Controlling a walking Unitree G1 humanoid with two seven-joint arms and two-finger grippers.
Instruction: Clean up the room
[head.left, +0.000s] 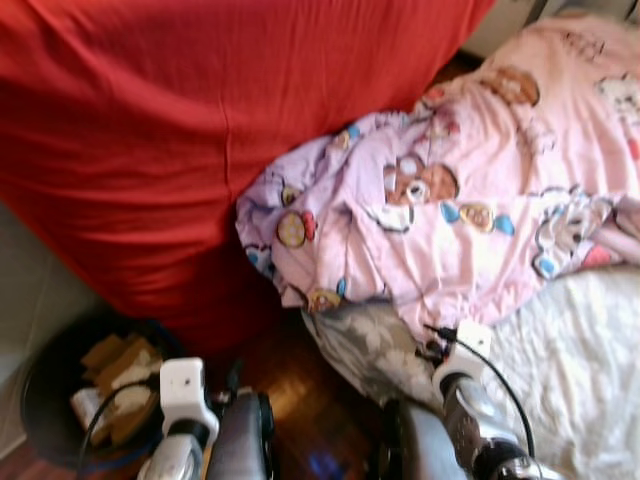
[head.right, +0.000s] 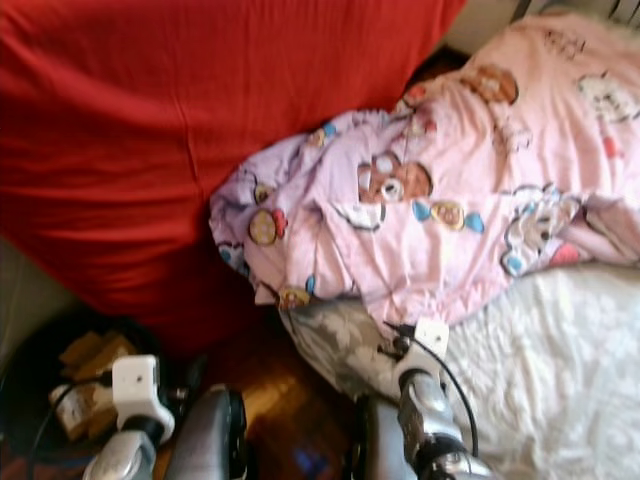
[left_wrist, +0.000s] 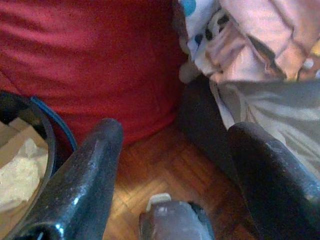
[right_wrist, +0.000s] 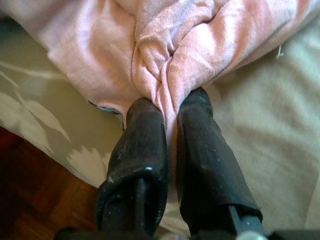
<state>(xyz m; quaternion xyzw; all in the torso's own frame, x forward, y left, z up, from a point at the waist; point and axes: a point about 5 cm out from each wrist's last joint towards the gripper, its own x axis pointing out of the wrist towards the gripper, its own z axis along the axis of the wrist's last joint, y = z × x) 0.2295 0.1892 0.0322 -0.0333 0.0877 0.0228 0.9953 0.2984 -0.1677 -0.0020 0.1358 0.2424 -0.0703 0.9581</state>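
A pink quilt (head.left: 470, 190) printed with cartoon bears lies crumpled across the bed, its edge hanging over the near corner. In the right wrist view my right gripper (right_wrist: 170, 107) is shut on a bunched fold of the pink quilt (right_wrist: 170, 55), just above the grey flowered sheet (right_wrist: 45, 100). The right arm (head.left: 465, 390) reaches up to the quilt's lower edge. My left gripper (left_wrist: 175, 145) hangs open over the wooden floor (left_wrist: 165, 165), with nothing between its fingers, beside the bed's corner.
A large red cloth (head.left: 200, 120) covers the left and back. A dark bin (head.left: 50, 390) holding cardboard and paper stands on the floor at lower left. A white bedspread (head.left: 580, 370) covers the bed at right.
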